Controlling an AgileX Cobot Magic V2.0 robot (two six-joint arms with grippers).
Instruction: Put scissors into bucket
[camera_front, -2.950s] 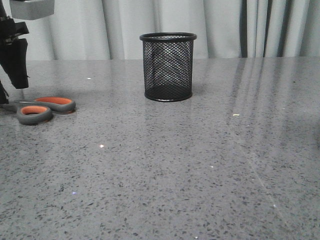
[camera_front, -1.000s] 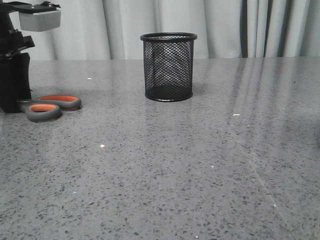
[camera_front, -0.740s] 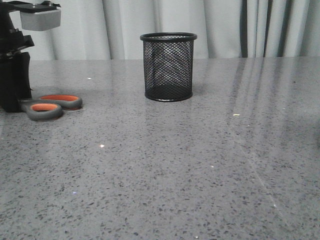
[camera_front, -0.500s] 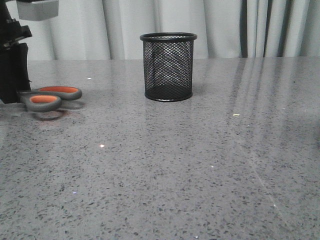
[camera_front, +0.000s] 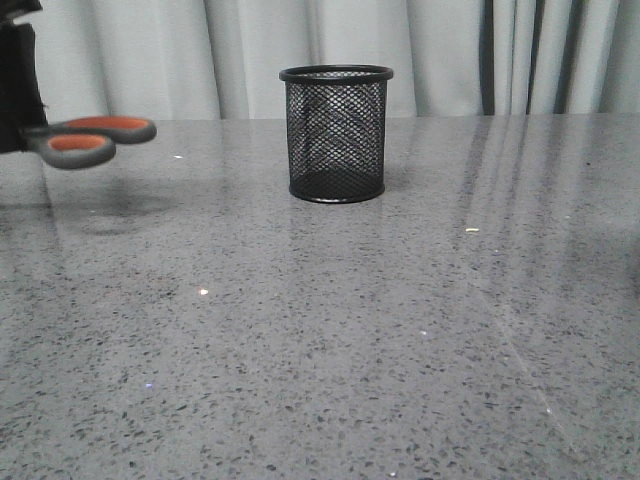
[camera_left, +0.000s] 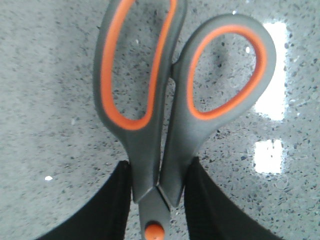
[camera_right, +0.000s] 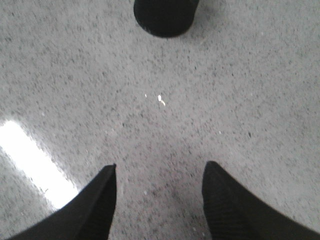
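The scissors (camera_front: 85, 140), grey handle loops lined in orange, hang in the air at the far left of the front view, level, above the table. My left gripper (camera_front: 20, 110) is shut on them near the pivot; in the left wrist view its fingers (camera_left: 112, 205) clamp the scissors (camera_left: 155, 165) just below the handle loops, with the orange pivot between them. The blades are hidden. The black wire-mesh bucket (camera_front: 336, 133) stands upright at the table's middle back, well to the right of the scissors. My right gripper (camera_right: 160, 172) is open and empty above the table, the bucket (camera_right: 165, 15) ahead of it.
The grey speckled table (camera_front: 380, 330) runs across the whole view, with pale curtains (camera_front: 450, 50) behind it. A small pale crumb (camera_front: 472, 230) lies to the right of the bucket.
My left gripper came down onto the scissors, shut on them, and has lifted them off the table. The bucket has not moved.
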